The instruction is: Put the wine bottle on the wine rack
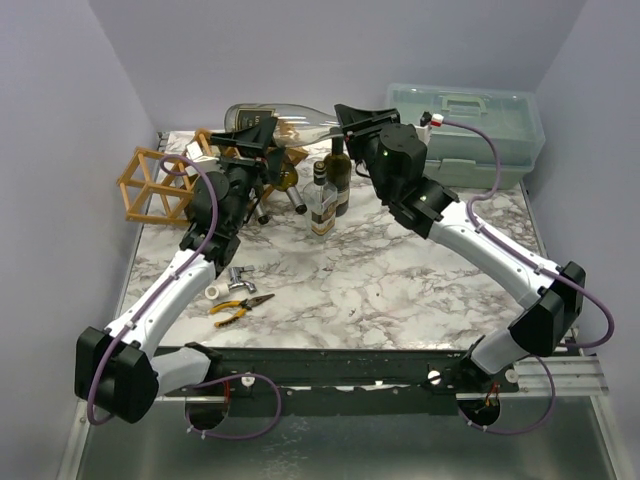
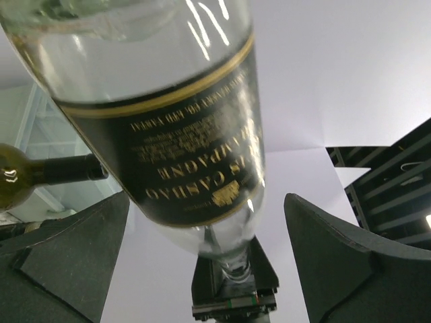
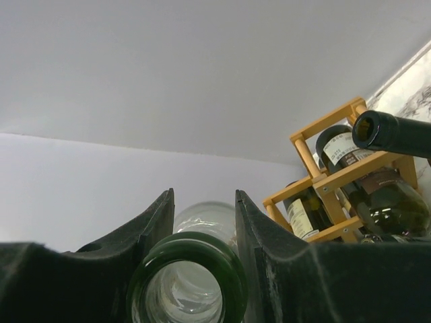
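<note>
The wine bottle (image 1: pixel 280 120), clear glass with a black and gold label, hangs level above the back of the table. My right gripper (image 1: pixel 347 124) is shut on its neck; in the right wrist view the green-rimmed mouth (image 3: pixel 188 282) sits between the fingers of the right gripper (image 3: pixel 202 222). My left gripper (image 1: pixel 252 140) is open at the bottle's body. In the left wrist view the label (image 2: pixel 182 134) fills the space between the left gripper's fingers, with a gap at each finger. The wooden wine rack (image 1: pixel 150 185) stands at the back left and holds dark bottles (image 3: pixel 387 195).
A translucent toolbox (image 1: pixel 470 125) sits at the back right. Two upright bottles (image 1: pixel 322 200) stand mid-table beside the rack. Pliers (image 1: pixel 240 305), a metal fitting (image 1: pixel 238 275) and a small white part (image 1: pixel 215 291) lie near the left arm.
</note>
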Controlling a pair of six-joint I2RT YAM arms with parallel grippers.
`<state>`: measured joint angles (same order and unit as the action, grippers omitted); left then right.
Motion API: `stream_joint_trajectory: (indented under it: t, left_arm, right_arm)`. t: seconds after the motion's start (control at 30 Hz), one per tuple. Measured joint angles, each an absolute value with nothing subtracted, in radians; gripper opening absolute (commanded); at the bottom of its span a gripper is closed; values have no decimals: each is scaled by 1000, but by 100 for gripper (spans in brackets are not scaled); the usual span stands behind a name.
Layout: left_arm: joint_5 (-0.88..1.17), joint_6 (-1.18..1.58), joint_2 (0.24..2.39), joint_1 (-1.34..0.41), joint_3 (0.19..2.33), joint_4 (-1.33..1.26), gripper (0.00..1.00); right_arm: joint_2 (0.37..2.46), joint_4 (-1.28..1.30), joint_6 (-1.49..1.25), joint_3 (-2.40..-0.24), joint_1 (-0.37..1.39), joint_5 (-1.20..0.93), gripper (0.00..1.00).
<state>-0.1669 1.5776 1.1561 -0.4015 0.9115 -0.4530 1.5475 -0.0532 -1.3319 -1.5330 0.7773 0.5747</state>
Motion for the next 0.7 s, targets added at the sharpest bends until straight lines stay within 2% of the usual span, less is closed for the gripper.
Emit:
stream_joint_trajectory:
  t: [0.27, 0.37, 0.4, 0.53, 0.57, 0.6, 0.67, 0.7]
  left_arm:
    - [-226, 1591, 1204, -402, 931, -469, 99]
    - [-238, 1594, 1220, -402, 945, -479, 93]
    - [-243, 1596, 1227, -402, 950, -485, 88]
    - [-260, 1610, 1239, -402, 953, -519, 50]
    - [-265, 1613, 1242, -402, 953, -533, 39]
    - [-268, 1612, 1243, -402, 953, -541, 29]
    - [-273, 1584, 1245, -406, 953, -556, 5]
    - [-274, 1572, 1247, -410, 953, -562, 0]
  right_arm:
    - [1516, -76, -1347, -1482, 787, 496, 1]
    - [1508, -83, -1364, -1470, 785, 490, 1]
    - [1505, -83, -1368, -1467, 785, 484, 1]
    - [1502, -99, -1386, -1456, 785, 477, 1]
    - [1501, -115, -1389, -1448, 785, 477, 8]
    - [1499, -134, -1390, -1437, 785, 476, 22]
    - [1486, -199, -1387, -1389, 784, 472, 38]
    - [1478, -226, -1386, -1365, 783, 472, 47]
